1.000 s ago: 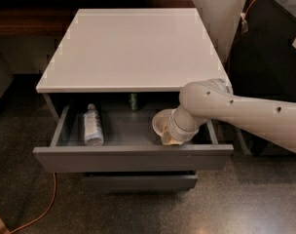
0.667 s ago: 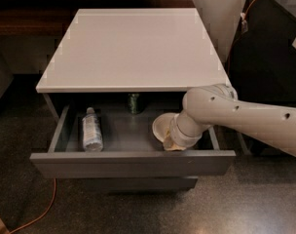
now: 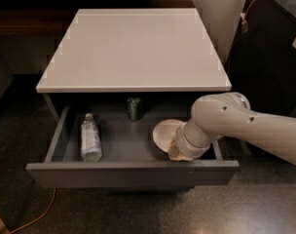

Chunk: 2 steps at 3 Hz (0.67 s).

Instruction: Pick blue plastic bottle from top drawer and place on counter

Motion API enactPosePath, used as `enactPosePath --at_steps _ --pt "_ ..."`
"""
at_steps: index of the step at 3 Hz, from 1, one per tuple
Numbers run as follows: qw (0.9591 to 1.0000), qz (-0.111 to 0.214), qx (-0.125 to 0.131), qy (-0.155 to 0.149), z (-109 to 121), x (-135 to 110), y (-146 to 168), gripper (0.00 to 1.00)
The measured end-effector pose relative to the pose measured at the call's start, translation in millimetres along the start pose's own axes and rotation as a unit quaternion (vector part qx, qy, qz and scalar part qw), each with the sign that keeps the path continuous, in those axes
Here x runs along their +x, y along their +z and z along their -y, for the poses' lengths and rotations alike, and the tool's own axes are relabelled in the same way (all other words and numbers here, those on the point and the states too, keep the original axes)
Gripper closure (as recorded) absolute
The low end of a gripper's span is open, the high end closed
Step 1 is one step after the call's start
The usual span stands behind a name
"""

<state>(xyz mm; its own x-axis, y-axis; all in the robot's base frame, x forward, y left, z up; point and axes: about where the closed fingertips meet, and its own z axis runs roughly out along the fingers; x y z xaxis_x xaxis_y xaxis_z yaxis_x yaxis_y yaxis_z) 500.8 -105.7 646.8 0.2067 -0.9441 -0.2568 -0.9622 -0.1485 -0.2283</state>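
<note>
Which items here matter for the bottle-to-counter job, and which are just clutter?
Job:
- bottle, lying at the left of the open top drawer
- counter
- gripper, down in the drawer's right front corner

Lying about:
- green can, upright at the drawer's back
- orange cable on the floor

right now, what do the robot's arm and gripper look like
The arm is smooth, off-white and tubular, with rounded joints, a few small dark dots along its shell and a ringed collar at the wrist. No loose cables show on it. The gripper, low in the right front of the top drawer, looks pale yellowish.
</note>
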Motion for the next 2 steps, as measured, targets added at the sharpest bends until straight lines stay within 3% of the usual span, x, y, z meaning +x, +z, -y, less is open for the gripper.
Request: enactPosePath --at_steps 2 --pt "0.9999 0.005 -0.013 0.004 -34 -5 0 1.00"
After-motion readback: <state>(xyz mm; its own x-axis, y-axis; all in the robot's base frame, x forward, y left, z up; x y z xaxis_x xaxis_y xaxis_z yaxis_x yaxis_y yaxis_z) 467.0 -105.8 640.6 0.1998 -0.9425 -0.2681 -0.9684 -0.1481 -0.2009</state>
